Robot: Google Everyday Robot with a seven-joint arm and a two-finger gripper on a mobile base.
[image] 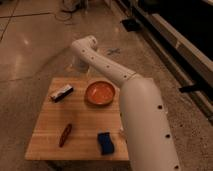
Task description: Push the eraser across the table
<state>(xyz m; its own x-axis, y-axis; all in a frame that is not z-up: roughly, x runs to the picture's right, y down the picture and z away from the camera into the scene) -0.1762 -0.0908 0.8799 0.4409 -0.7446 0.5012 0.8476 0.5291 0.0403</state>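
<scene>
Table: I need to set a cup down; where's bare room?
Bare wood: the middle, bordered by the eraser, bowl, brown stick and blue block; also the near edge between stick and block. Crowded: the right side, under the arm. The gripper hangs beyond the far edge.

Colour rundown: desk (85,125) items and arm (145,115)
Desk: light wood with lengthwise plank lines. Eraser (62,93): white body, black strip along one long side. Bowl (100,92): orange, brighter inside. Block (105,142): blue. Oblong item (65,135): reddish-brown. Arm: white shell with small dark dots along it. Gripper (80,65): pale grey, fingers spread, just past the desk's far edge, left of the bowl. Floor (30,45): grey-beige, speckled, thin dark seam lines.
</scene>
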